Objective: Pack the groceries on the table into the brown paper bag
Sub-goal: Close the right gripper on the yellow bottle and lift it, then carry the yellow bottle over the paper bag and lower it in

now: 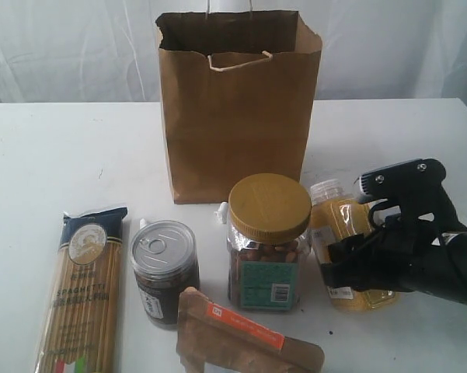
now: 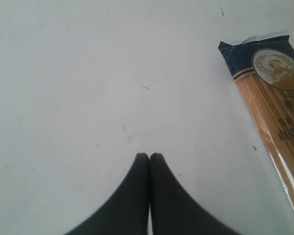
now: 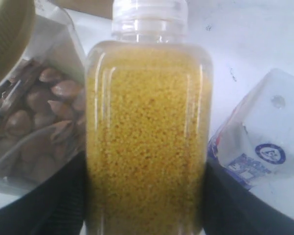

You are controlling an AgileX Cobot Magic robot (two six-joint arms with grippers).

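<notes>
My right gripper is shut on the white-capped yellow bottle, a dark finger pressed against each side of it. The bottle is tilted, cap toward the brown paper bag, which stands upright and open at the back of the table. Beside the bottle is the gold-lidded nut jar, and the small white-blue carton lies on its other side. The dark pull-tab jar, the spaghetti packet and the orange-labelled brown pouch lie along the front. My left gripper is shut and empty over bare tabletop near the spaghetti packet.
The nut jar stands close against the held bottle. The bag's twisted handle hangs over its front wall. White curtains hang behind the table. Bare tabletop stretches left of the bag.
</notes>
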